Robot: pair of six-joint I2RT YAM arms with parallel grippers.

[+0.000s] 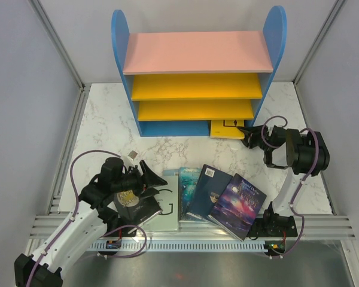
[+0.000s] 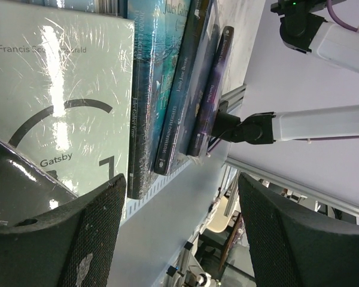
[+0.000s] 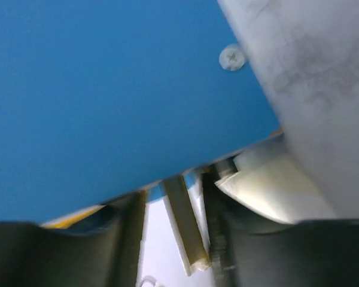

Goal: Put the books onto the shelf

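The shelf [image 1: 197, 75] stands at the back, with blue sides, a pink top and two yellow boards. A yellow book [image 1: 226, 128] pokes out of its bottom right opening. My right gripper [image 1: 246, 136] sits at that book's outer end. In the right wrist view its fingers [image 3: 124, 239] stand open either side of the book's pale edge [image 3: 188, 233], with a gap on the left. Near the front lie a black moon book [image 1: 133, 205], a pale Gatsby book [image 2: 54, 101], a teal book [image 1: 188, 190], a dark blue one [image 1: 206, 188] and a galaxy one [image 1: 239, 204]. My left gripper [image 1: 158, 179] hovers open over them, empty [image 2: 179, 197].
A small pale connector sticks out from my left gripper. Grey walls enclose both sides, with metal rails along the front edge [image 1: 197, 245]. The shelf's blue panel [image 3: 107, 89] fills most of the right wrist view.
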